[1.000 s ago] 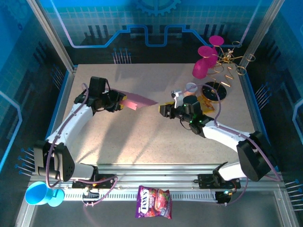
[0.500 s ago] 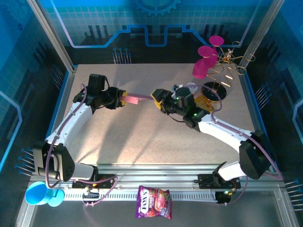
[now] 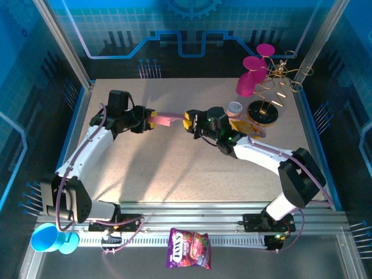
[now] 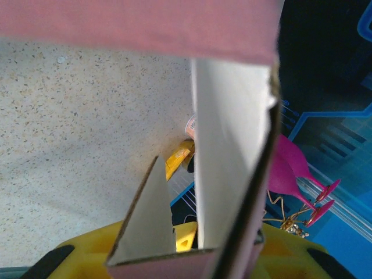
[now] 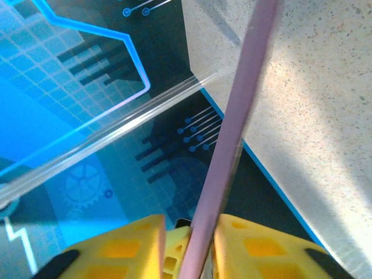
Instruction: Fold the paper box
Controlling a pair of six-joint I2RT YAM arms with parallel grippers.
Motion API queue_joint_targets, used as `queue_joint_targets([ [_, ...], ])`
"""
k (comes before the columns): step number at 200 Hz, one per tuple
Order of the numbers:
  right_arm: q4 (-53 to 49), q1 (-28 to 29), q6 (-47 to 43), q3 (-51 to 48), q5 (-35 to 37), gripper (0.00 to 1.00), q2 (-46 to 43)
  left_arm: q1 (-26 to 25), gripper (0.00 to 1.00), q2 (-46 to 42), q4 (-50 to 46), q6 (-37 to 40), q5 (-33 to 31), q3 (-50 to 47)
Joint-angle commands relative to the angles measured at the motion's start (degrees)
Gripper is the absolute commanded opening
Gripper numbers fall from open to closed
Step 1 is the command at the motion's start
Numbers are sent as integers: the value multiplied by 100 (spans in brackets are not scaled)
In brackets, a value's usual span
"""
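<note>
The paper box (image 3: pixel 165 121) is a thin pink cardboard piece held in the air above the table between both arms. My left gripper (image 3: pixel 149 120) is shut on its left end. In the left wrist view the box (image 4: pixel 232 145) shows whitish inner panels and a pink outer face, rising from between the yellow fingers (image 4: pixel 75 258). My right gripper (image 3: pixel 189 121) is closing on the box's right end. In the right wrist view, the pink edge (image 5: pixel 238 116) runs up from between the yellow fingers (image 5: pixel 267 250).
Magenta cups (image 3: pixel 251 78) hang on a gold wire stand (image 3: pixel 279 81) at the back right. A small lidded cup (image 3: pixel 235 108) stands beside its black base (image 3: pixel 264 111). A purple snack bag (image 3: pixel 189 248) and a blue cup (image 3: pixel 52 239) lie off the table's near edge.
My right gripper moved left to the box's right end and is closing on it. The box, wide and flat a second ago, now looks narrower. The left arm barely moved.
</note>
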Motion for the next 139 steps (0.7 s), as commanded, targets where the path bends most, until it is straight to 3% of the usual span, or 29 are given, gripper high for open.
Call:
queue_joint_targets([
  [1, 383, -94, 482, 160, 117, 25, 243, -15, 10, -24, 138, -66, 218, 161],
  [15, 502, -104, 559, 207, 113, 20, 341, -16, 10, -14, 154, -68, 237, 171],
  [39, 574, -179, 535, 226, 289, 0, 310, -10, 10, -20, 121, -39, 261, 192],
  [72, 5, -275, 111, 469, 407, 0, -3, 49, 35, -142, -81, 124, 246, 215],
  [102, -1054, -289, -208, 756, 622, 0, -432, 89, 68, -368, -705, 610, 77, 591],
  [113, -1736, -292, -417, 1035, 818, 0, -633, 91, 73, -456, -1227, 977, -85, 988],
  [139, -3414, -276, -1098, 2030, 1199, 0, -860, 80, 74, -524, -2657, 2038, -671, 2322],
])
